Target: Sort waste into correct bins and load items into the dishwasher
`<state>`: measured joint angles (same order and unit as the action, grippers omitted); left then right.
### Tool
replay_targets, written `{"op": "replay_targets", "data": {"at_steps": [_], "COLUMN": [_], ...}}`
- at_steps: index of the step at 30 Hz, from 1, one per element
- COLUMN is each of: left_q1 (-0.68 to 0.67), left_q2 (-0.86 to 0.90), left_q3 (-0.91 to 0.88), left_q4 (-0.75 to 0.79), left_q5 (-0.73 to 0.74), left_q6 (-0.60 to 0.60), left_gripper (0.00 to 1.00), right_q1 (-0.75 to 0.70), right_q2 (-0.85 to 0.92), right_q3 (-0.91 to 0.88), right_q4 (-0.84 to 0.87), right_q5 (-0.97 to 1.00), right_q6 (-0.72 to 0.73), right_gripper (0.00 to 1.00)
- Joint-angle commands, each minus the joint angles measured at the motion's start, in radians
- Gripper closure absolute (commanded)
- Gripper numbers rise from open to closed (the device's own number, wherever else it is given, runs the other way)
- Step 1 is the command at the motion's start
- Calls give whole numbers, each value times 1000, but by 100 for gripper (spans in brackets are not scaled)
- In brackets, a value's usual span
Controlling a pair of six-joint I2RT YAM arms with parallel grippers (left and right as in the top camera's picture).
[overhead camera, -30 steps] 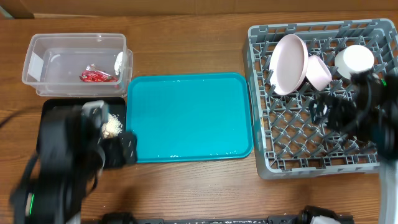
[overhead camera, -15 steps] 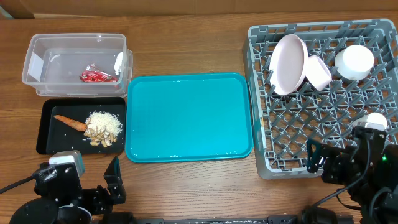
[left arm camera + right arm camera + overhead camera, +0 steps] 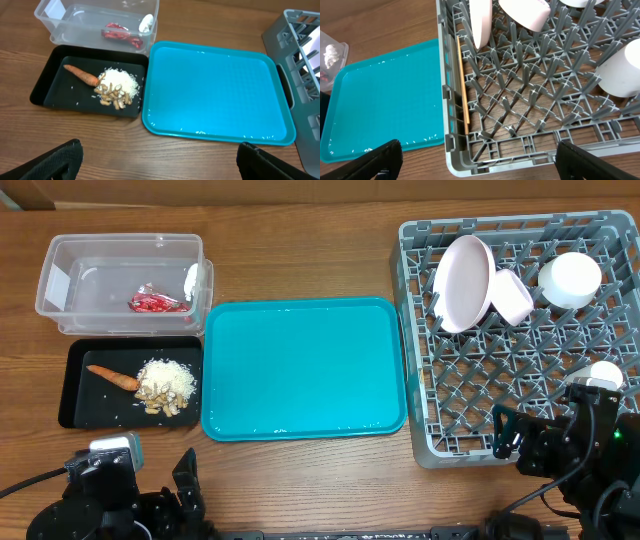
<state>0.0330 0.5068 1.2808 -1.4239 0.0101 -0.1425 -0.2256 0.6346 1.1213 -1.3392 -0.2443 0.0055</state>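
The clear tub (image 3: 70, 280) holds the red wrapper (image 3: 152, 302) and the white tissue (image 3: 190, 278). The black tray (image 3: 80, 405) holds the orange carrot stick (image 3: 112, 376) and the beige food scraps (image 3: 165, 385). The grey dish rack (image 3: 412, 380) holds the plate (image 3: 463, 280), the bowl (image 3: 512, 295) and two white cups (image 3: 571, 278) (image 3: 604, 373). The chopsticks (image 3: 462, 85) lie along the rack's left wall. My left gripper (image 3: 160, 157) is open and empty over bare wood in front of the black tray. My right gripper (image 3: 477, 157) is open and empty above the rack's front edge.
A large teal serving tray (image 3: 305, 370) lies between the bins and the rack, bare but for a few rice grains. Both arms hover at the table's front edge. A cardboard strip runs along the back.
Both arms have pulled back toward the front edge: the left from over the black tray, the right from over the rack. The tray's carrot stick and scraps are now uncovered.
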Motion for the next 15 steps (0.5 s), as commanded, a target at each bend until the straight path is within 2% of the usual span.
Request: {"op": "replay_targets", "data": {"at_steps": [1,8,12,15], "left_q1": [-1,-1,-1,-1], "left_q2": [2,2,2,2], "left_q3": [-5,-5,-5,-5], "left_q4": [-11,-17,-17,-17], "left_q5": [-14,-14,-14,-14], "left_q6": [-3,-3,-3,-3], "left_gripper": [0,0,0,0], "right_q1": [1,2,29,73], "right_q2": [-5,-18,-44,-80], "right_q3": [-3,-3,-3,-5], "right_q4": [1,0,18,43], "right_q5": [8,8,147,169], "right_q6": [-3,-3,-7,-7], "right_gripper": [0,0,0,0]}}
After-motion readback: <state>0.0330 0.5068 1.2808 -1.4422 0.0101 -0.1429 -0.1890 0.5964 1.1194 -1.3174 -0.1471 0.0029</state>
